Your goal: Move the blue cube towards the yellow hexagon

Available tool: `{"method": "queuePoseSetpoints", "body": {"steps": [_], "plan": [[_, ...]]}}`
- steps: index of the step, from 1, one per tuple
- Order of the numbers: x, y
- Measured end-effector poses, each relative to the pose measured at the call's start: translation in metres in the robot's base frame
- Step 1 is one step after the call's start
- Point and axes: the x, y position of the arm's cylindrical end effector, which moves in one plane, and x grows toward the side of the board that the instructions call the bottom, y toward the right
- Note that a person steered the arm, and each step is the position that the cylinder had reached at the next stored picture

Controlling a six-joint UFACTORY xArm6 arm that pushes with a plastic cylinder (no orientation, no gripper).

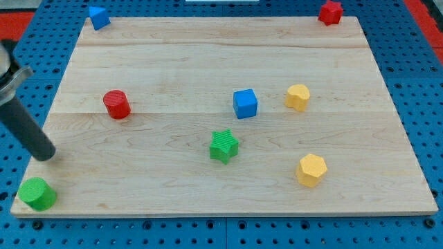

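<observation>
Camera view: approach step, no contact yet. My tip [47, 155], a bare rod tool grasping nothing, sits at the tabletop's [173, 187] left, well apart from the blue cube [245, 104] mid-board. Next it must get behind the cube's upper-left side, skirting the red cylinder [116, 104], and push toward what is probably the yellow hexagon [311, 170]. The green star [223, 146] lies near that path.

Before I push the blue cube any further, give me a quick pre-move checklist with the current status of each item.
1. Blue cube in view, on the board: ok.
2. Target identity: cannot tell; two yellow blocks, upper one just right of the cube, lower one more clearly hexagonal.
3. My tip behind the cube: not ok; it is at the view's far left, above the green block.
4. Tip's way to the cube: red cylinder lies near it: not ok.
5. Green star clear of either push line: ok.
</observation>
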Motion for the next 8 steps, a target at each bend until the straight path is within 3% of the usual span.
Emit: {"method": "queuePoseSetpoints", "body": {"steps": [3, 5, 6, 8], "plan": [[-0.059, 0.096], [-0.1, 0.223], [-0.104, 0.294], [-0.104, 0.372]]}}
